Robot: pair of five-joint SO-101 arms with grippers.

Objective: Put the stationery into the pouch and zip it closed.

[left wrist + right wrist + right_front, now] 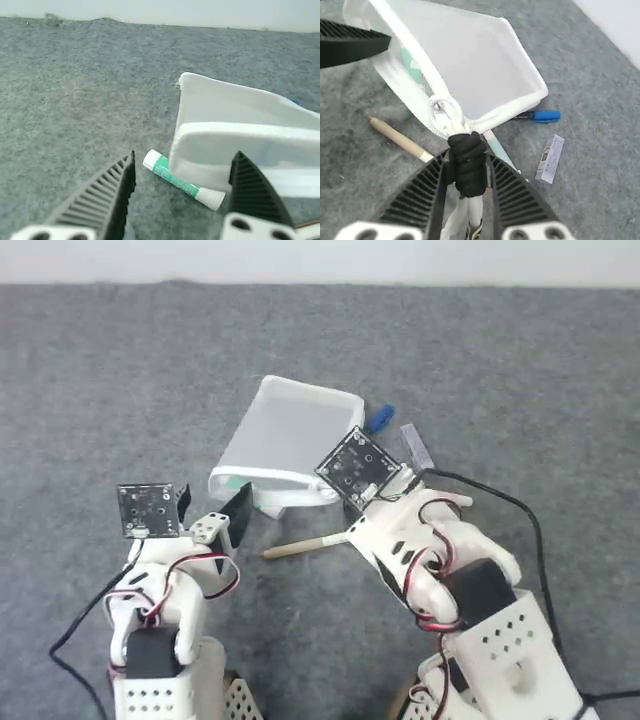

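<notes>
Two arms stand side by side at a grey, felt-like desk (120, 370), and between them lies a white, see-through pouch (290, 435), with its zip end toward the arms and lifted off the desk. The right hand (466, 157) is pressed together on the black zip pull (467, 167), a knotted cord that hangs from the metal ring at the pouch's near corner; both fingers touch the cord. The left hand (182, 160) is spread wide and holds nothing; it hovers low over the desk just before the other near corner of the pouch. Between its fingers lies a green and white tube (180, 180), on the desk and touching the pouch's edge; whether its far end is under the pouch or inside it cannot be told. A wooden pencil (305, 546) lies on the desk, outside the pouch, between the two arms and near the right hand. A blue pen (542, 116) pokes out from beneath the pouch's far side, its capped end showing. A small wrapped eraser (550, 159) lies just beside the pen, apart from the pouch. A pale slim stick (496, 145) runs out from beneath the pouch's corner next to the right hand.
</notes>
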